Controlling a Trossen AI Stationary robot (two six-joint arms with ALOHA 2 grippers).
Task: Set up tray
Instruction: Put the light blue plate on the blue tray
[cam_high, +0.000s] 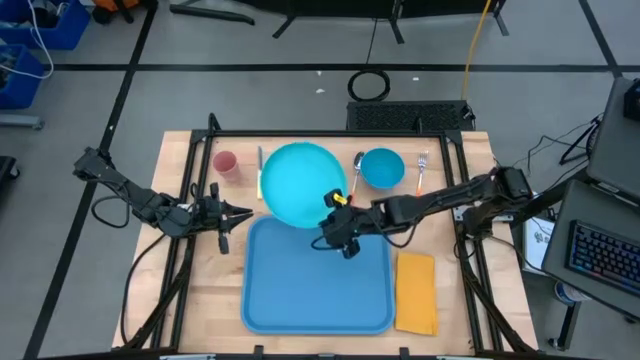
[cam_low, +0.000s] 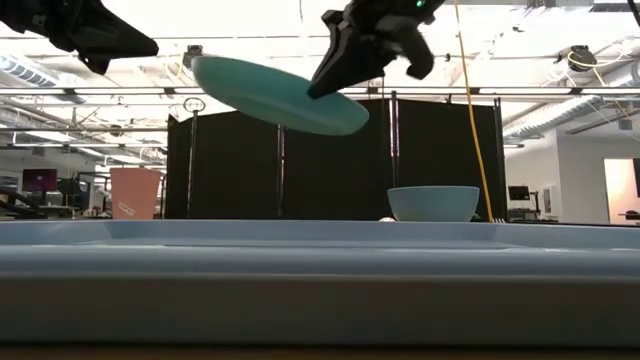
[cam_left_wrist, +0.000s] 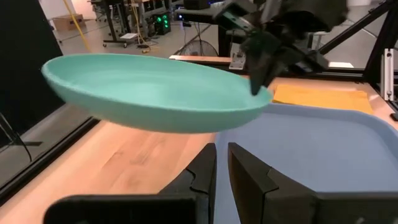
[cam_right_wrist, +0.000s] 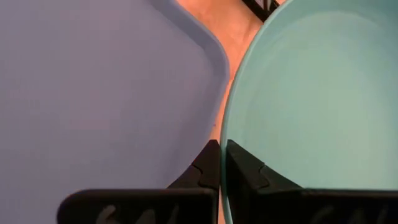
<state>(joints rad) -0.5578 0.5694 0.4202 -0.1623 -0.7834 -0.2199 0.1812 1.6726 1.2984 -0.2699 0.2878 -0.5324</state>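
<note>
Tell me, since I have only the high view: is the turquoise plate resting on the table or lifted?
Observer: Lifted. In the low view the plate hangs tilted in the air, well above the tray.
Operator: What is holding it?
Observer: The right pincer is shut on the plate's rim, as the right wrist view shows.
Operator: And the left pincer?
Observer: The left pincer holds nothing; the left wrist view shows only a narrow gap between its fingers, pointing toward the plate from the side.
Operator: Is anything on the tray yet?
Observer: Not in the part the left wrist view shows, which is bare; the yellow-orange napkin lies beyond the tray's far rim.
</note>
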